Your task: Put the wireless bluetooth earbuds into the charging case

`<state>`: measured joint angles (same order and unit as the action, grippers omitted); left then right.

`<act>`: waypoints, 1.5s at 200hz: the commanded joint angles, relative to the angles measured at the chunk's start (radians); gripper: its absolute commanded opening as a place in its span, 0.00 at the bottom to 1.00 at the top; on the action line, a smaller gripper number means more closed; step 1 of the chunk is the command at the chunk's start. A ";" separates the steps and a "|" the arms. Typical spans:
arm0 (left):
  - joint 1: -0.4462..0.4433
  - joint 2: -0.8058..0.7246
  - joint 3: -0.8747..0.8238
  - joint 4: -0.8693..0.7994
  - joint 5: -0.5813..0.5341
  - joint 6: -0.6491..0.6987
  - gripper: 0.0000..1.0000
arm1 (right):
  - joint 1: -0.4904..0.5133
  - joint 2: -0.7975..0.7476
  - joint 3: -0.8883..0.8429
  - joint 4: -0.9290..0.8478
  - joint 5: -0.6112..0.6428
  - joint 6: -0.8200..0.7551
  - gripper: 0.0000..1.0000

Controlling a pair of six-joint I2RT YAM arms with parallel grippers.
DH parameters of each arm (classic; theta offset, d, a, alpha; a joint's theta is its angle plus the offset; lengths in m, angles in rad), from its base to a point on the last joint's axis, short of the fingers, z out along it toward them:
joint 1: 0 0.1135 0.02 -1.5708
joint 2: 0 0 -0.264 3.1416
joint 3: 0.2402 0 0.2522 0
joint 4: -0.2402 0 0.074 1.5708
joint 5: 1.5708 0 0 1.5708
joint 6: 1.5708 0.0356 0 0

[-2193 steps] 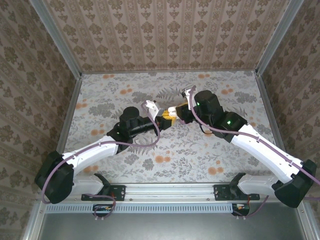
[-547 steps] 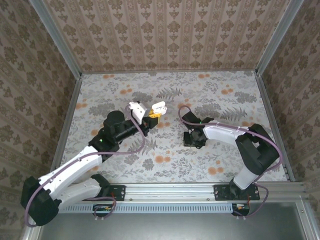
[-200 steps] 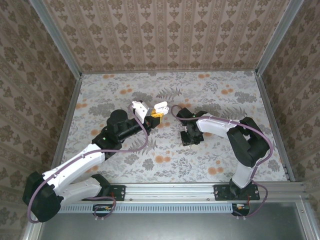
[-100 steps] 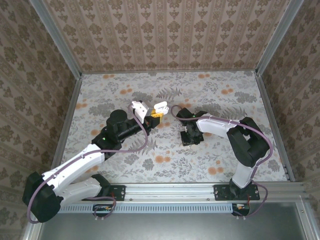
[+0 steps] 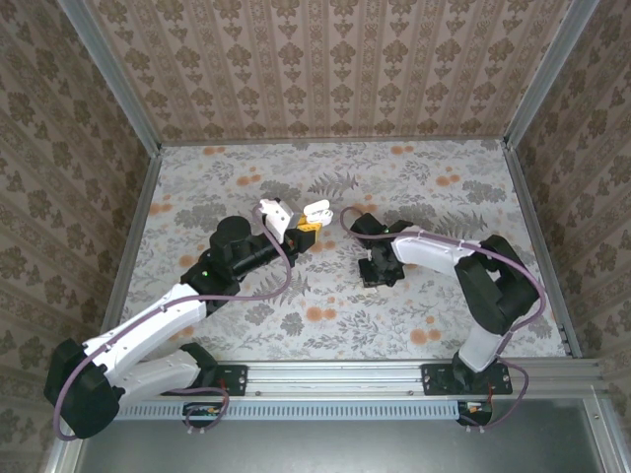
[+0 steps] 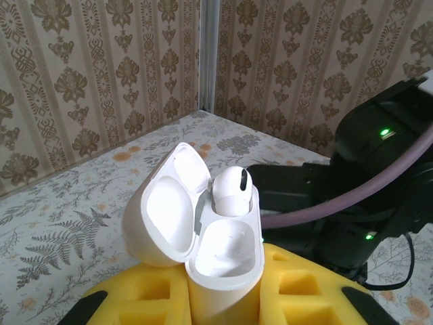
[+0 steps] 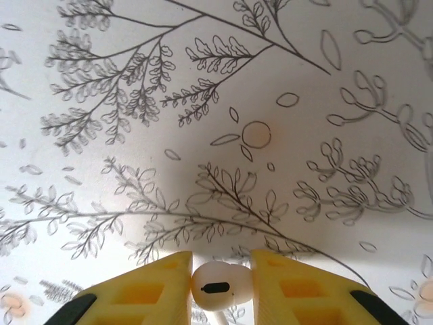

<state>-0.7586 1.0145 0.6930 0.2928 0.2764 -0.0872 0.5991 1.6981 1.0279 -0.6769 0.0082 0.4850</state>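
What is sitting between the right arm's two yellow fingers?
A white earbud, pinched by the right gripper close above the floral table, as the right wrist view shows. The left gripper holds the open charging case.

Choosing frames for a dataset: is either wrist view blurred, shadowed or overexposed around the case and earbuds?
Left wrist: the charging case is sharp and evenly lit, white but not blown out. Right wrist: the earbud in the right gripper is in focus; a soft grey shadow lies on the tablecloth above it.
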 commanded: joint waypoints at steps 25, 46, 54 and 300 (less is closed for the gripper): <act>-0.006 0.067 0.006 0.065 0.014 -0.040 0.17 | -0.006 -0.247 -0.037 0.060 0.071 0.029 0.28; -0.009 0.113 0.013 0.101 0.031 -0.058 0.17 | -0.006 -0.368 -0.041 0.087 0.085 0.034 0.29; -0.011 0.131 0.019 0.112 0.037 -0.066 0.17 | -0.007 -0.413 -0.042 0.106 0.087 0.035 0.29; -0.163 0.421 0.060 0.500 0.003 -0.034 0.16 | 0.056 -0.648 -0.012 0.455 0.055 0.088 0.28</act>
<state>-0.9112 1.4273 0.7288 0.7074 0.2802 -0.1356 0.6445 1.0477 1.0321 -0.2699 0.0704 0.5797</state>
